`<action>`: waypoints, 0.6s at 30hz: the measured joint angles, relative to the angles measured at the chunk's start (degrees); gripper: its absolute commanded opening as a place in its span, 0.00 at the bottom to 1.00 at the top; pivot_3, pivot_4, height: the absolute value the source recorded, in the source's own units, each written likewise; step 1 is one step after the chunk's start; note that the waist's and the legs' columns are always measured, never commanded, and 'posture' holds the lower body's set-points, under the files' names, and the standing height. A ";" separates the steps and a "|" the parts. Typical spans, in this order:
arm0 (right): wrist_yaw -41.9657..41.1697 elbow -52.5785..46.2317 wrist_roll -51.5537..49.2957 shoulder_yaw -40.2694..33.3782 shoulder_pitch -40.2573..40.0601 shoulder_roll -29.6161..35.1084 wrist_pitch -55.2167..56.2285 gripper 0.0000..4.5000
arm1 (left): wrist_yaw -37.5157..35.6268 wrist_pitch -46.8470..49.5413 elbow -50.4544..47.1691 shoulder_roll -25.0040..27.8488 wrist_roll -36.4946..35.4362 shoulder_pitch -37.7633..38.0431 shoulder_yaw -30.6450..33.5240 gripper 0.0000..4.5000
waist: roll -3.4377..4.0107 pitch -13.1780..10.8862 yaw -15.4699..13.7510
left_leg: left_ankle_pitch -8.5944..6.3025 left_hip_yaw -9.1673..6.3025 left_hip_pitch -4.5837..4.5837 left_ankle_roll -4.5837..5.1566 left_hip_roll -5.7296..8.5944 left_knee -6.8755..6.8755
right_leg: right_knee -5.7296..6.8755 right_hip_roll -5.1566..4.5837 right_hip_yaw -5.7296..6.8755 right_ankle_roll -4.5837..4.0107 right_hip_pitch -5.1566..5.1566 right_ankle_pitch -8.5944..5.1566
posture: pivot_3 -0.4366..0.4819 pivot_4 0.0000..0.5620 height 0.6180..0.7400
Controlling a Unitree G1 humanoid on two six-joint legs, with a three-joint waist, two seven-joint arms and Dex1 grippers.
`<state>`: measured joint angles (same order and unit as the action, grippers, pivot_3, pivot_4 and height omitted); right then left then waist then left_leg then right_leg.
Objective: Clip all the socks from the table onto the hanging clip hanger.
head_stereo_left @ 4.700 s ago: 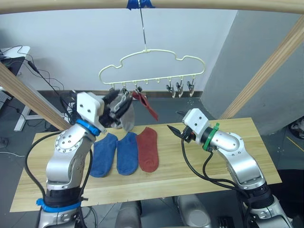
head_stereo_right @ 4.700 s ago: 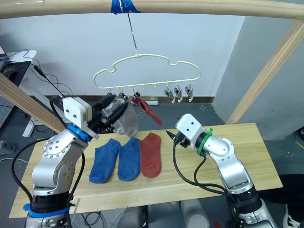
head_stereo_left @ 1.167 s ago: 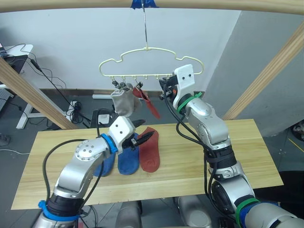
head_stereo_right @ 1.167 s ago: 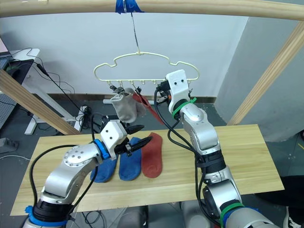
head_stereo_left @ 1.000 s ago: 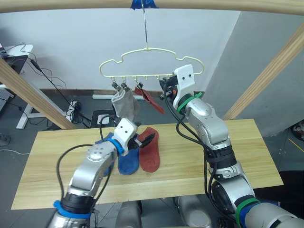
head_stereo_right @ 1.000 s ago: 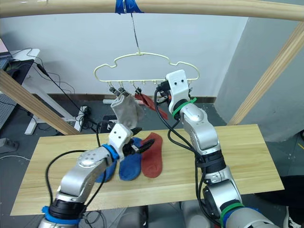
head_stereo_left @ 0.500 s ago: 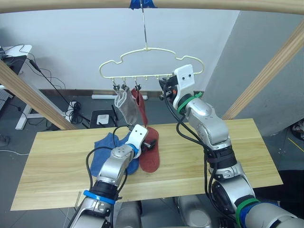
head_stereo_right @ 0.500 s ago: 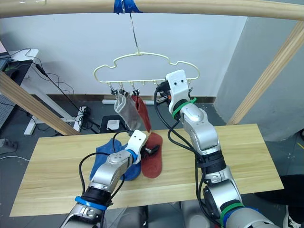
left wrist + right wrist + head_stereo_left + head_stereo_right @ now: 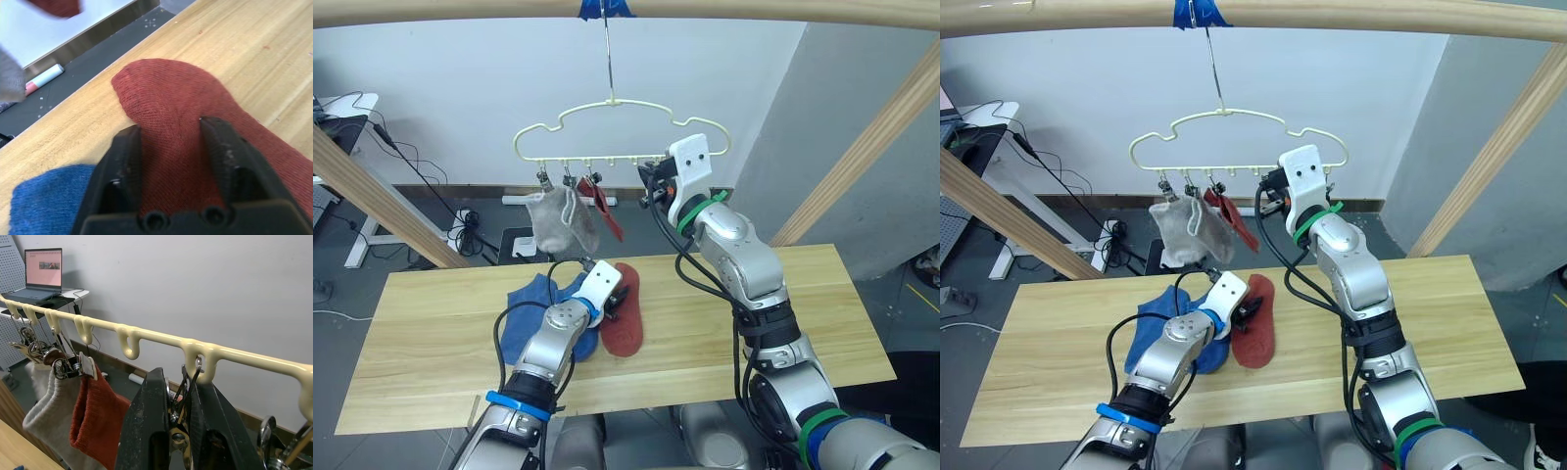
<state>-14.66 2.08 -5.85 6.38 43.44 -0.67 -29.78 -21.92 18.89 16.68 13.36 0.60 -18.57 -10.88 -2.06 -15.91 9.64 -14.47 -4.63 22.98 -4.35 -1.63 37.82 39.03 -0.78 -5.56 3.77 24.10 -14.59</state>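
Left gripper (image 9: 171, 147): fingers spread over flat rust-red sock (image 9: 195, 112) on light wooden table (image 9: 783, 323).
Right gripper (image 9: 177, 396): pinching small metal clip (image 9: 182, 401) of pale yellow wire clip hanger (image 9: 617, 132).

**Socks, table and clip hanger**

The pale yellow clip hanger (image 9: 622, 127) hangs by its long hook above the table (image 9: 783, 323). Two grey socks (image 9: 563, 220) and one rust-red sock (image 9: 605, 208) hang from its clips. Below the hanger, on the table, a second rust-red sock (image 9: 628, 323) lies flat beside two blue socks (image 9: 524, 318).

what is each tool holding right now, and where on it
Right tool pinches a metal clip on the hanger. Left tool straddles the red sock on the table, not yet gripping.
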 measured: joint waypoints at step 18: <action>-0.04 -0.02 -0.01 0.29 -0.13 -0.13 -0.06 0.03 | -4.25 -21.53 -12.19 2.27 3.56 3.42 -2.71 0.00 | 0.00 0.00 0.01 | 0.00 0.01 0.02 0.00 0.01 -0.02 | -0.03 -0.03 -0.01 0.00 0.01 0.00 | 0.26 0.38 1.00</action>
<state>-14.70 2.06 -5.85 6.67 43.31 -0.80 -29.83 -26.17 -2.64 4.49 15.63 4.16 -15.15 -13.59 -2.06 -15.91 9.65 -14.47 -4.62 23.00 -4.35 -1.62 37.80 38.99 -0.81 -5.57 3.77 24.11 -14.59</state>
